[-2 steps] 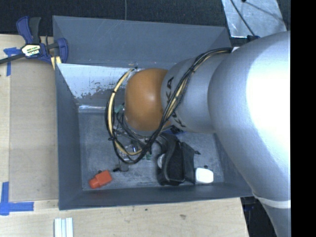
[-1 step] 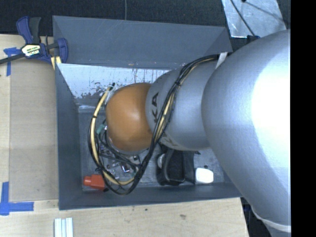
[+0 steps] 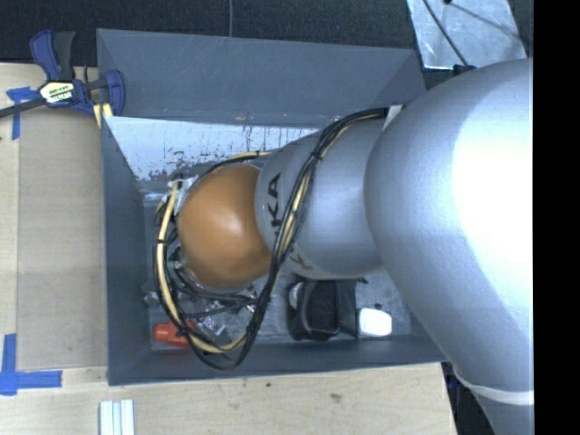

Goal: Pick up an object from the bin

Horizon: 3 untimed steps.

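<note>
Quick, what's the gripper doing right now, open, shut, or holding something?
Gripper: cannot be told; the orange cover mostly hides it, low in the bin, left side, beside a small red thing.

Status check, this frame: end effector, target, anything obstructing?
End effector low in grey metal bin, left half. Nearest: small red-orange piece, lower-left corner. Off right: black rounded object, white block.

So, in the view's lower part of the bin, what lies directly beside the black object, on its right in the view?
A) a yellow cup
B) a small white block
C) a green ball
B: a small white block lies against the black object, near the lower wall of the bin.
</note>
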Tool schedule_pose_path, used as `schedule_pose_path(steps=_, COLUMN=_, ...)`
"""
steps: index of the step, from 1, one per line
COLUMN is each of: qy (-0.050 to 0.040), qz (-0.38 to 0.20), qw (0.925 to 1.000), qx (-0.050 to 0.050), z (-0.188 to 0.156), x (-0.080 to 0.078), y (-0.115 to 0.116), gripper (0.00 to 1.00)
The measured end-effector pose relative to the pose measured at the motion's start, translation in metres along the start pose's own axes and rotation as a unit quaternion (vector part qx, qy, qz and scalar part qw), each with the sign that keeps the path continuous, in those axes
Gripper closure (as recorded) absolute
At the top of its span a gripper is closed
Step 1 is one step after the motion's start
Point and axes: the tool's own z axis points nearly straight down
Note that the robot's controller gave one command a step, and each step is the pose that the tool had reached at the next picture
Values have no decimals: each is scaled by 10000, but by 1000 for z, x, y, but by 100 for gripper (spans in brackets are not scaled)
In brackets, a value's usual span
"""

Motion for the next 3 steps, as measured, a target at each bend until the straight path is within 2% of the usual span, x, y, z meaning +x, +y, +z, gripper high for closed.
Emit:
schedule_pose_path(steps=1, qy=-2, qz=-2076, qw=9782, qx=16, z=0, x=-2, y=1, gripper=0)
schedule_pose_path(steps=2, qy=-17, qz=-2071, qw=9783, qx=1, z=0, x=-4, y=4, gripper=100)
schedule_pose_path(steps=3, qy=-41, qz=-2054, qw=9787, qx=19, z=-76, x=-6, y=2, gripper=100)
